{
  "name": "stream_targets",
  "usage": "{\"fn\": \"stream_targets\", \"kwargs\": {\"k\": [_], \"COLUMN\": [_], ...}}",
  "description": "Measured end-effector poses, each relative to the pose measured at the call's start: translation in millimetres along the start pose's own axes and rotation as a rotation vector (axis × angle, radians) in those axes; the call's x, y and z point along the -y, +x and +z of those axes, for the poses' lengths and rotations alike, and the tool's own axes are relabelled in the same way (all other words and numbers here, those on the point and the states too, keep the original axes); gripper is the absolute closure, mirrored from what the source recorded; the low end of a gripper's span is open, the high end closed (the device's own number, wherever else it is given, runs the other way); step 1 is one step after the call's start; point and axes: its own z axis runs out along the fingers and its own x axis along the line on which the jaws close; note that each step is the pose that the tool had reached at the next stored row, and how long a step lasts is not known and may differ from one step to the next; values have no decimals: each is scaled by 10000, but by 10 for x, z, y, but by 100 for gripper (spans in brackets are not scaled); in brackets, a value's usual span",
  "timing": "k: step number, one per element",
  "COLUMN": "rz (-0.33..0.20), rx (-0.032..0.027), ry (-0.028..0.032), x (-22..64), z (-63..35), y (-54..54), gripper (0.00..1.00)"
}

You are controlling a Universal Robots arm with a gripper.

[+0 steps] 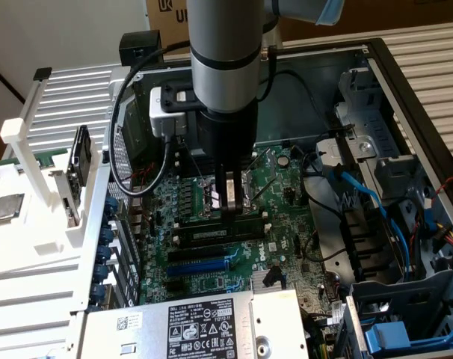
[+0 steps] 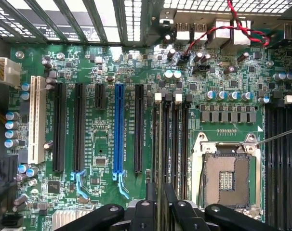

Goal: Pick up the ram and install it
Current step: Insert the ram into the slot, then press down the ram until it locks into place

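Grey metal case (image 1: 410, 90) lies open (cables everywhere), with the green motherboard (image 1: 286, 187) inside. The arm (image 1: 223, 52) reaches straight down over it. The ram (image 1: 219, 232) stands on edge along a black slot (image 1: 200, 256), right beneath the claw (image 1: 228, 211), whose fingers (image 2: 150, 197) stand parted either side, released.

Hardware workshop: opened computer case (image 1: 309, 93), cardboard boxes (image 1: 406, 19) behind
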Motion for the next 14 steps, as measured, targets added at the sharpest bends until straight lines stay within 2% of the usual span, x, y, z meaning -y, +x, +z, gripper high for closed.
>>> {"fn": "stream_targets", "kwargs": {"k": [14], "rz": [2], "rx": [1], "ry": [1], "x": [-2], "z": [-11], "y": [-1], "gripper": [79]}}
